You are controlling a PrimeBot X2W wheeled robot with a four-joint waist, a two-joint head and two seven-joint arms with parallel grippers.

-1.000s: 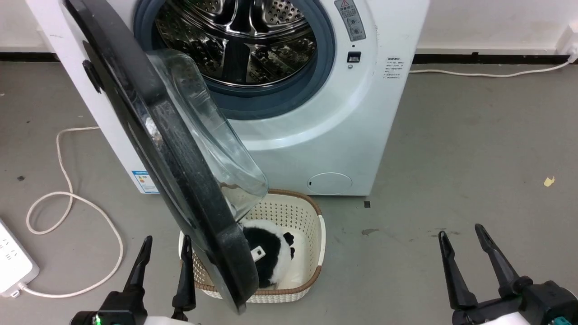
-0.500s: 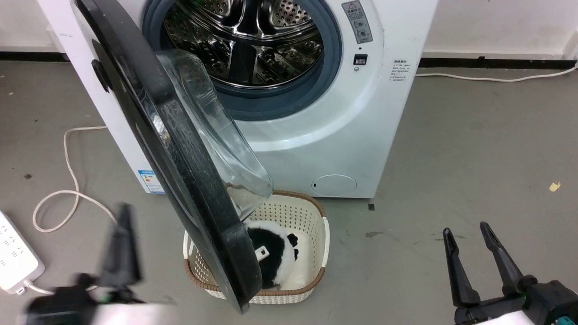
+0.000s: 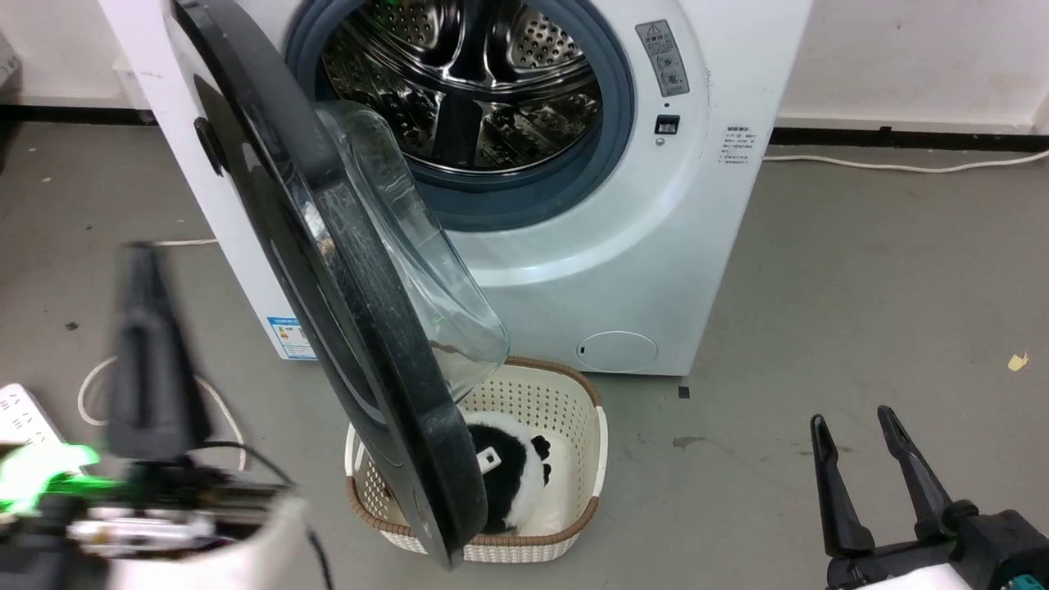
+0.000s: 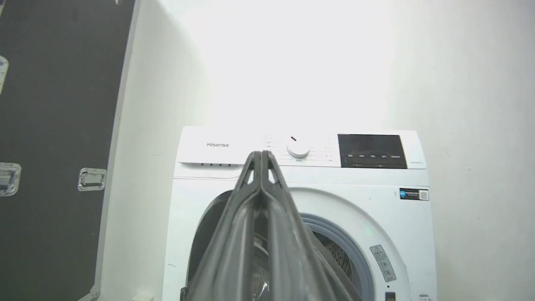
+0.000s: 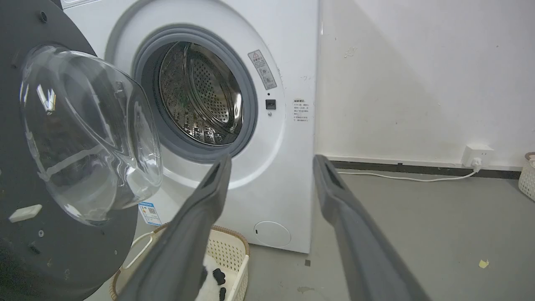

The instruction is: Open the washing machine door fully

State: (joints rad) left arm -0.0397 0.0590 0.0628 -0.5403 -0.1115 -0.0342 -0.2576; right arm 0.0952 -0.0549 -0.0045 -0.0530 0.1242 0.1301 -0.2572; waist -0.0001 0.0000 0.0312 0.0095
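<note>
The washing machine door [image 3: 361,344], a big black disc with a clear glass bowl [image 3: 418,246], stands about half open and edge-on to me. It hangs in front of the white washing machine [image 3: 656,246], whose steel drum [image 3: 467,90] is exposed. My left gripper [image 3: 143,270] is blurred, raised to the left of the door's outer face and apart from it. In the left wrist view its fingers [image 4: 261,155] are pressed together on nothing, pointing at the machine's control panel. My right gripper [image 3: 852,419] is open low on the right, far from the door [image 5: 62,251].
A cream basket [image 3: 590,459] holding a black-and-white plush toy [image 3: 508,475] sits on the floor under the door's lower edge. A white cable [image 3: 90,393] and power strip [image 3: 20,414] lie at the left. A dark case [image 4: 50,146] stands left of the machine.
My left gripper has shut its fingers and swung up and to the left, beside the door's outer face. The head camera has shifted a little. The right gripper has kept its place.
</note>
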